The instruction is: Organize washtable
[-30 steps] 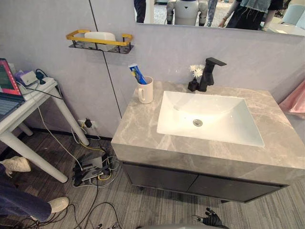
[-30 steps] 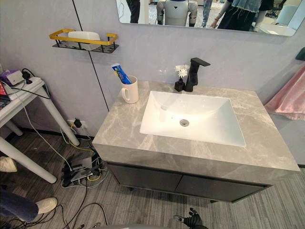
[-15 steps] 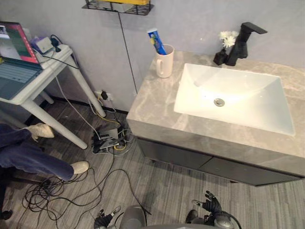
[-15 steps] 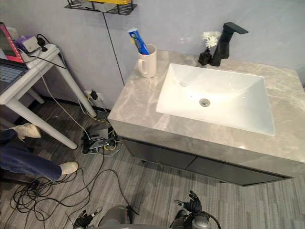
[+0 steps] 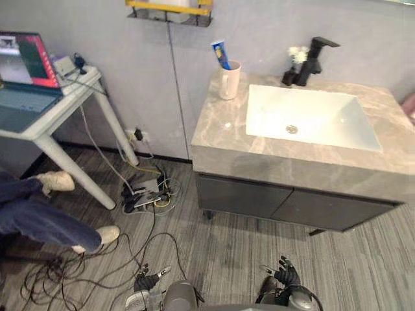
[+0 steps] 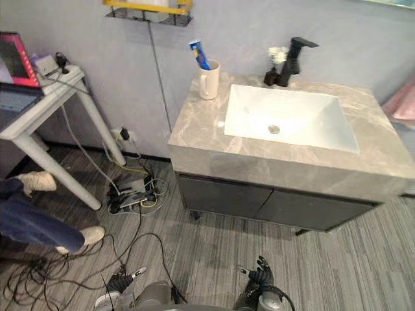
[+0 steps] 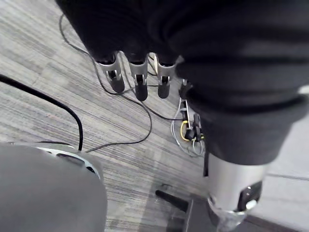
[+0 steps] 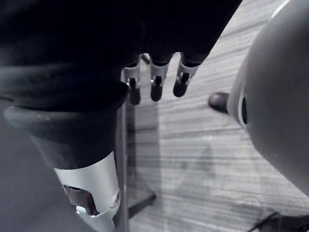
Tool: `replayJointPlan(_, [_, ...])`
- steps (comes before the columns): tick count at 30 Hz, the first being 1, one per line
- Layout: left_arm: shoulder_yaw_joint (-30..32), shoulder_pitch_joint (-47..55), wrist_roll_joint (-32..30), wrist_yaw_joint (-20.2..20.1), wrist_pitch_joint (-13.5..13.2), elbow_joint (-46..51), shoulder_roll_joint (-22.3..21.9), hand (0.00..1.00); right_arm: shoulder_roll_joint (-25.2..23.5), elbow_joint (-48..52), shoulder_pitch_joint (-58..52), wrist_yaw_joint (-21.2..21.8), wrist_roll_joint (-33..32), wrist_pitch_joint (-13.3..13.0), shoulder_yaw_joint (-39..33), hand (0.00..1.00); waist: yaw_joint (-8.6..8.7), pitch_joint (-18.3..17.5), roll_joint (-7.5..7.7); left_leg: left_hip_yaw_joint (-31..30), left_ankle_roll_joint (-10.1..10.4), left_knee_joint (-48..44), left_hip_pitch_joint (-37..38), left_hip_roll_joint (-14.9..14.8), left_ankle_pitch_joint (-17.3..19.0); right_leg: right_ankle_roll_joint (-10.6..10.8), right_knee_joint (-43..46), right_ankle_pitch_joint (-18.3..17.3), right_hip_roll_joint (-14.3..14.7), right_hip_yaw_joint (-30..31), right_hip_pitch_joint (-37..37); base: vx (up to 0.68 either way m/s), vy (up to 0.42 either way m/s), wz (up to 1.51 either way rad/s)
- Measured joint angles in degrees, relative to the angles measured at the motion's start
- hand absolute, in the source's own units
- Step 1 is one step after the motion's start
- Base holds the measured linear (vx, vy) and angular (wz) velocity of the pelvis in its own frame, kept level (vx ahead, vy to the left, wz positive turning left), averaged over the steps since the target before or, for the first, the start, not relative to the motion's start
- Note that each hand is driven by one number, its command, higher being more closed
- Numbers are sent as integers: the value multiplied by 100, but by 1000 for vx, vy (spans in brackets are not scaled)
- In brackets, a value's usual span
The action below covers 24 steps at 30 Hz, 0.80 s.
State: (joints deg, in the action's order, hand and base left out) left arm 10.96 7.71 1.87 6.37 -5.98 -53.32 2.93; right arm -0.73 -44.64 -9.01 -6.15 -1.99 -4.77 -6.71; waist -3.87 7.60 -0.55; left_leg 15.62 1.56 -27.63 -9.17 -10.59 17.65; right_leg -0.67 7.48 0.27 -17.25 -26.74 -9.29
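Note:
The washtable has a grey marble top with a white sink set in it, standing against the wall. A white mug holding a blue toothpaste tube stands at its back left corner. A black faucet and a small vase of white flowers stand behind the sink. My left hand and right hand hang low over the floor, well short of the washtable. Both are open and hold nothing, with fingers and fingers straight.
A yellow-rimmed wall shelf hangs above the mug. A white side table with a laptop stands at the left. Cables and a power strip lie on the floor between them. A person's leg reaches in from the left. Pink cloth hangs at the right.
The camera has tilted down and pulled back, so the washtable looks farther and more floor shows. Nothing on the washtable has moved. Both hands stay low and empty.

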Motion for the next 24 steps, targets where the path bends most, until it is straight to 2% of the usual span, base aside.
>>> replayJointPlan(1, [0, -2, -41, -7, 2, -104, 23, 0, 30, 27, 26, 26, 23, -3, 27, 0, 34, -1, -20, 307, -157, 206, 77, -129, -155, 27, 682, 14, 4, -79, -175, -272, 41, -83])
replayJointPlan(2, [4, -9, -39, -9, 2, -132, 37, 0, 47, 15, 24, 27, 30, -2, 27, 0, 47, -1, -17, 418, -178, 320, 128, -167, -255, -12, 1083, -24, 0, -147, -215, -250, 42, -84])
replayJointPlan(4, [71, -1, -42, -15, 49, -306, 110, 0, 101, -336, 39, 37, 41, -26, 9, 0, 76, -55, 67, 929, -208, 758, 430, -234, -638, -213, 2466, -485, -101, -458, 34, -148, -13, -77])
replayJointPlan(5, [85, 18, -43, -15, 65, -338, 122, 0, 110, -407, 42, 51, 52, -33, -7, 0, 72, -70, 88, 1063, -191, 837, 502, -233, -691, -245, 2682, -612, -133, -535, 149, -78, -82, -96])
replayJointPlan(6, [122, 76, -43, -17, 76, -433, 161, 0, 117, -622, 71, 104, 76, -39, -22, 0, 58, -164, 172, 1373, -145, 918, 552, -219, -753, -246, 2904, -857, -275, -798, 361, -30, -68, -139])
replayJointPlan(7, [327, 48, -46, -32, 83, -513, 182, 0, 110, -852, 163, 142, 157, -31, -16, 0, -5, -232, 357, 1657, -101, 848, 568, -100, -725, -241, 2695, -937, -317, -1059, 213, -48, -65, -159])
replayJointPlan(8, [477, 4, -46, -34, 135, -637, 166, 0, 148, -886, 167, 146, 205, -25, -1, 0, -17, -211, 343, 1585, -22, 942, 523, -18, -662, -343, 2450, -901, -184, -1121, 163, -112, 2, -202])
replayJointPlan(9, [533, -21, -47, -59, 207, -889, 100, 0, 291, -1104, 232, 138, 260, -28, -6, 0, -30, -295, 127, 1303, -100, 1413, 451, 247, -616, -505, 1172, -546, 371, -843, 267, -193, 38, -232])
replayJointPlan(10, [541, -8, -35, -121, 210, -1032, -65, 0, 444, -1209, 312, 139, 275, 36, -57, 0, -78, -391, -116, 1623, -291, 1860, 475, 149, -1245, -580, 1793, -957, 287, -1344, 297, -171, 69, -225])
replayJointPlan(11, [536, 15, -38, -138, 230, -1022, 4, 0, 454, -1262, 309, 137, 251, 48, -80, 0, 2, -419, -10, 1856, -290, 1886, 479, 239, -1277, -567, 2333, -1182, -85, -1602, 394, -50, 33, -187])
replayJointPlan(12, [461, 1, -36, -128, 259, -1036, 109, 0, 466, -1369, 315, 143, 276, 47, -2, 0, 37, -475, 118, 2174, -311, 1824, 497, 284, -1275, -337, 2362, -1257, -395, -1798, 553, -2, -64, -177])
replayJointPlan(13, [440, -147, -34, -133, 279, -1038, 193, 0, 452, -1466, 426, 157, 334, 106, 125, 0, -19, -427, 232, 2689, -312, 1660, 478, 167, -1243, 46, 1923, -1175, -364, -1866, 531, -56, -156, -239])
replayJointPlan(14, [416, -202, -29, -139, 287, -1025, 115, 0, 465, -1438, 481, 208, 430, 106, 356, 0, 10, -484, 126, 3064, -279, 1601, 474, -91, -1231, -37, 1164, -944, 156, -1731, 523, -105, -191, -217])
replayJointPlan(16, [305, -276, -29, -134, 270, -1000, 80, 0, 494, -1460, 428, 245, 457, 110, 479, 0, 29, -573, 64, 3399, -215, 1588, 581, -249, -1268, 60, 427, -765, 530, -1422, 648, -77, -192, -137])
replayJointPlan(17, [216, -354, -23, -131, 213, -972, 53, 0, 498, -1454, 412, 259, 482, 110, 562, 0, 112, -539, 86, 3686, -205, 1371, 675, -469, -1275, 18, 37, -543, 785, -1141, 713, -71, -181, -124])
replayJointPlan(19, [184, -438, -22, -127, 182, -942, 26, 0, 485, -1348, 422, 270, 486, 67, 841, 0, 265, -507, 149, 3968, -86, 690, 797, -969, -1136, 2, -294, -491, 1152, -597, 717, -168, -147, -155])
replayJointPlan(20, [151, -411, -21, -125, 175, -930, 16, 0, 484, -1310, 425, 271, 486, 35, 978, 0, 293, -476, 194, 3997, -128, 291, 901, -1280, -1081, -55, -360, -525, 1336, -285, 734, -180, -163, -157])
replayJointPlan(21, [121, -409, -17, -128, 181, -893, 26, 0, 473, -1290, 414, 272, 485, 15, 955, 0, 294, -416, 125, 3897, -127, 35, 917, -1471, -1082, -94, -356, -511, 1427, -136, 749, -84, -143, -155])
replayJointPlan(22, [70, -396, 24, -117, 173, -822, 31, 0, 462, -1272, 433, 266, 479, -8, 924, 0, 310, -356, 201, 3144, -180, -616, 760, -1736, -1110, -346, -263, -433, 1611, 253, 827, -56, -133, -152])
replayJointPlan(23, [24, -398, 83, -99, 161, -747, 62, 0, 514, -1316, 469, 264, 487, -12, 923, 0, 301, -277, 220, 1724, 89, -610, 486, -1389, -758, -389, -258, -425, 1676, 642, 813, -36, -65, -156])
replayJointPlan(24, [-25, -420, 92, -99, 162, -722, 38, 0, 577, -1343, 501, 264, 489, -13, 894, 0, 302, -242, 217, 1057, 205, -533, 402, -1106, -605, -390, -264, -412, 1692, 824, 817, -58, -15, -166])
